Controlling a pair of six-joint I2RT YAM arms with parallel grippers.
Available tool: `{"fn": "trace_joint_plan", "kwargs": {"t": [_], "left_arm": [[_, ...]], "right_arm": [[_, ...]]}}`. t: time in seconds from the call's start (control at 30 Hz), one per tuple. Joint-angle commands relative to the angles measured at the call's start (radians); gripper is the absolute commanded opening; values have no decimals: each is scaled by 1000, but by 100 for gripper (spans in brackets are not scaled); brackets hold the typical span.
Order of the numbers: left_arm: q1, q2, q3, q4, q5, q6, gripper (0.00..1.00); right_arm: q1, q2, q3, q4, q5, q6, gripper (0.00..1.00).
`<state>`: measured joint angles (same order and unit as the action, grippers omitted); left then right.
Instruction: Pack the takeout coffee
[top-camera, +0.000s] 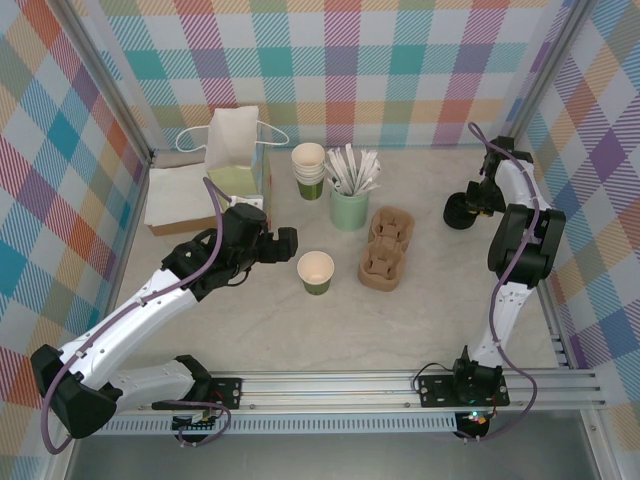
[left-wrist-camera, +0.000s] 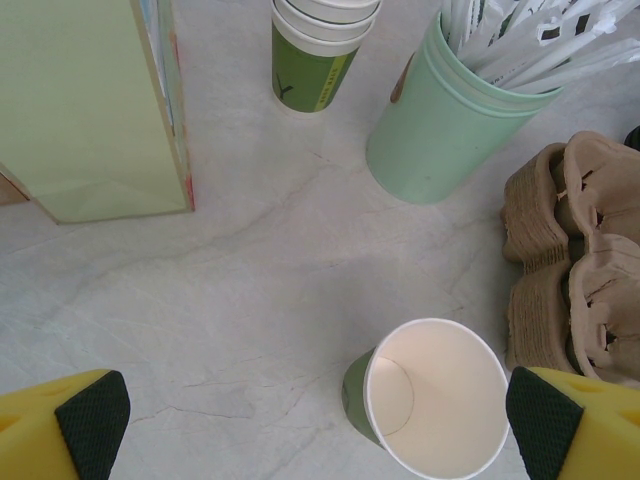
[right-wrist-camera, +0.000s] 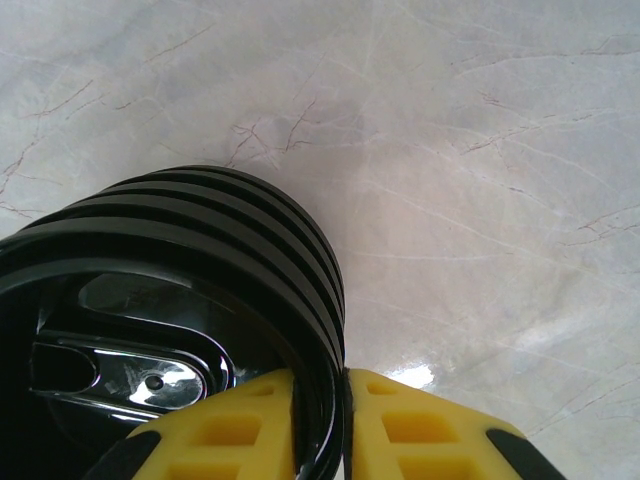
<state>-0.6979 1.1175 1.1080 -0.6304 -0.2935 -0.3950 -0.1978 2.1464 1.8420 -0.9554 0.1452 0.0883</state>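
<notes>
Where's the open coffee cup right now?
In the top view the takeout coffee cup stands lidless at table centre, right of the open left gripper, with the cardboard cup carriers on its right and the mint-green stirrer cup behind it.

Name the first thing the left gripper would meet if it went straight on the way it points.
Probably the lidless olive-green cup: it stands just ahead of the open left gripper, within its gap, right of centre. Exact depth is unclear.

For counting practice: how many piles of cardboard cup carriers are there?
2: one pile beside the mint-green stirrer cup, the other pile right of the lone cup. None seems hidden.
</notes>
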Motion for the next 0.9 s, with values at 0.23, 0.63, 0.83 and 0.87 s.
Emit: {"fn": "trace_joint_plan", "kwargs": {"t": [0.23, 0.63, 0.83, 0.87], "left_arm": [[6, -12, 16, -22, -4, 14, 99], [6, -15, 16, -16, 2, 10, 99], [6, -20, 15, -11, 8, 8, 99], [7, -20, 15, -9, 8, 7, 99]], "right_arm": [[-6, -31, 33, -39, 6, -22, 17], [-6, -102, -10, -33, 30, -39, 18], [-6, -123, -33, -31, 3, -39, 18], [-7, -127, -40, -28, -2, -38, 18]]}}
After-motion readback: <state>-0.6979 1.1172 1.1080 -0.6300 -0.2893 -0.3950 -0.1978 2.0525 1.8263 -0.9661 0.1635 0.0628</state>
